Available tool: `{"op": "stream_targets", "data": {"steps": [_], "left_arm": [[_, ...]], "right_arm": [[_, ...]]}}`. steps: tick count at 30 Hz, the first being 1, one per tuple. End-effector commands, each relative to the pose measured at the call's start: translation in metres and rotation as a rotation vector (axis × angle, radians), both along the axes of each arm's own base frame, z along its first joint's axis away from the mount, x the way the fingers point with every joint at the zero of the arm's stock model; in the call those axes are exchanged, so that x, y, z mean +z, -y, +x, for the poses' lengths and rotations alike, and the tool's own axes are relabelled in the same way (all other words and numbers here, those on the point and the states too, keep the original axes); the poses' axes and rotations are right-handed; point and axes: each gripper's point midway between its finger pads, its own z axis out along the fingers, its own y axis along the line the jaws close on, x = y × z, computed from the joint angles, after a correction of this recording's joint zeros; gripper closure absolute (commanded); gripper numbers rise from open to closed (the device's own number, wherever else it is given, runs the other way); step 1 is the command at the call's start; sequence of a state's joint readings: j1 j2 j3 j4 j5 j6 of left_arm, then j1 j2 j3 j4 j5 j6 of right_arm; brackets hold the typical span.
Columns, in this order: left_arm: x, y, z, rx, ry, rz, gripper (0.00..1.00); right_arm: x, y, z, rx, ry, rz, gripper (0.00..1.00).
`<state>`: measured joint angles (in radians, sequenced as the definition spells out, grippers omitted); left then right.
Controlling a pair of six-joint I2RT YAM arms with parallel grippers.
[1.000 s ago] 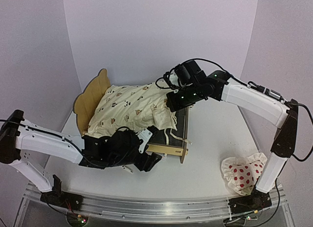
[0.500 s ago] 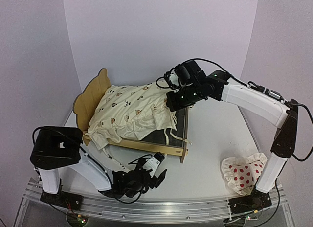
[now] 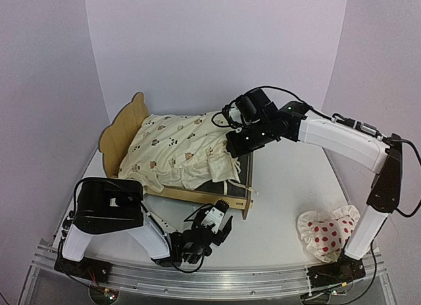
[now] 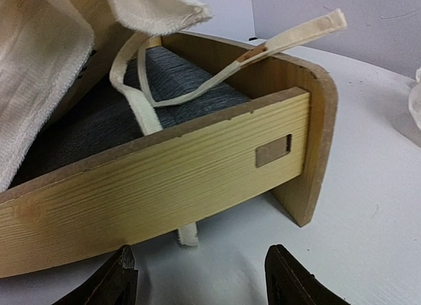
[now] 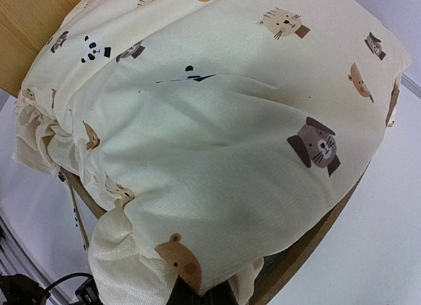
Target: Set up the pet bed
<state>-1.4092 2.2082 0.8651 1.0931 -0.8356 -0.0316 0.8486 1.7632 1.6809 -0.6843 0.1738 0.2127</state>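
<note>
Pet bed [image 3: 191, 194] sits left of table centre, scalloped headboard at far left, the cream animal-print cover [image 3: 184, 150] spread over most of it and grey felt bare at the foot. Left gripper [image 3: 214, 225] was higher up a second ago; it is now low on the table by the foot corner, fingers apart, empty. Right gripper [image 3: 237, 142] has barely shifted, still pinched on the cover's foot-end edge; red-dotted pillow [image 3: 329, 233] unmoved at near right.
</note>
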Motion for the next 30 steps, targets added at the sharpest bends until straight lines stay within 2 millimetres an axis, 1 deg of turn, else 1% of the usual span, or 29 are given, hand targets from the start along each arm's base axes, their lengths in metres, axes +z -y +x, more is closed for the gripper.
{"op": "stream_targets", "data": {"steps": [1, 5, 11, 16, 23, 25, 27, 29, 30], "left_arm": [[0.012, -0.002, 0.020, 0.069, 0.026, -0.098, 0.34], [0.006, 0.003, 0.027, 0.061, 0.018, -0.106, 0.36], [-0.003, 0.012, 0.034, 0.060, 0.011, -0.096, 0.40], [-0.007, 0.012, 0.040, 0.114, 0.019, -0.110, 0.47], [-0.008, 0.011, 0.051, 0.189, 0.054, -0.120, 0.53], [-0.009, 0.011, 0.053, 0.202, 0.057, -0.126, 0.58], [-0.011, 0.010, 0.055, 0.206, 0.059, -0.132, 0.65], [-0.011, 0.011, 0.056, 0.205, 0.062, -0.135, 0.79], [-0.011, 0.011, 0.056, 0.204, 0.063, -0.135, 0.89]], "right_arm": [[0.039, -0.002, -0.006, 0.016, 0.063, 0.107, 1.00], [0.038, -0.001, -0.008, 0.019, 0.062, 0.111, 1.00], [0.038, -0.001, -0.010, 0.023, 0.059, 0.117, 1.00], [0.037, -0.002, -0.012, 0.028, 0.049, 0.130, 1.00], [0.037, -0.004, -0.014, 0.035, 0.040, 0.141, 1.00], [0.037, -0.003, -0.015, 0.034, 0.039, 0.143, 1.00], [0.037, -0.003, -0.015, 0.034, 0.038, 0.141, 1.00], [0.036, -0.003, -0.015, 0.033, 0.038, 0.140, 1.00], [0.036, -0.003, -0.015, 0.033, 0.036, 0.139, 1.00]]}}
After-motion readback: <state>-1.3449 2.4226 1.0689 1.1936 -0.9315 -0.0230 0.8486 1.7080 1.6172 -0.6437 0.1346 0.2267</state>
